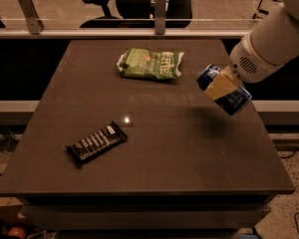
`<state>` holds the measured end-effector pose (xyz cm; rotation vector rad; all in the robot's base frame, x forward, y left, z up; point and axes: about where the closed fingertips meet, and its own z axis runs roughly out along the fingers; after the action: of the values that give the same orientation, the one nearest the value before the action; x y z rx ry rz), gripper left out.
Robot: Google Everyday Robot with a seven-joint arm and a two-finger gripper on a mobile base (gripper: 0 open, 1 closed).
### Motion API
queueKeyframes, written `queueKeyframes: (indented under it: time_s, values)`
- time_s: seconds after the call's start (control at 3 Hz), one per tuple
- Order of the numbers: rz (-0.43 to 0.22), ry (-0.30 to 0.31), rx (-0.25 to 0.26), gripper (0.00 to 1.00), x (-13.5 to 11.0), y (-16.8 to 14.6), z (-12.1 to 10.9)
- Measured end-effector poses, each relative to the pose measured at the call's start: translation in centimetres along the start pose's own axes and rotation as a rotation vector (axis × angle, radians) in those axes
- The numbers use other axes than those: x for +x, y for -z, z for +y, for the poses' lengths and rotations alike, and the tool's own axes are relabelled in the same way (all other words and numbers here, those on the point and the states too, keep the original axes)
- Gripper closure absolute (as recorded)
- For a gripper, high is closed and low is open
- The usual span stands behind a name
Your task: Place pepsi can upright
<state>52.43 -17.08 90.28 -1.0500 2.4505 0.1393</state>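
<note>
Gripper mid-right of frame, jaws clamped on pepsi can; can tilted, lifted off table. Green bag upper centre, black bar lower left.

A dark-blue pepsi can is seen clasped by the tan-fingered claw of a white arm at three o'clock above the dark-brown tabletop. A green bag with white lettering is seen at twelve, and a black wrapper with pale print at eight.
</note>
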Motion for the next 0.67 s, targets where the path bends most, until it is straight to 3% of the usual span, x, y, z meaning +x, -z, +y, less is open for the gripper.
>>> queueKeyframes:
  time_s: [0.67]
  values:
    - [-0.294, 0.045, -0.032, 1.00, -1.8, 2.0, -0.9]
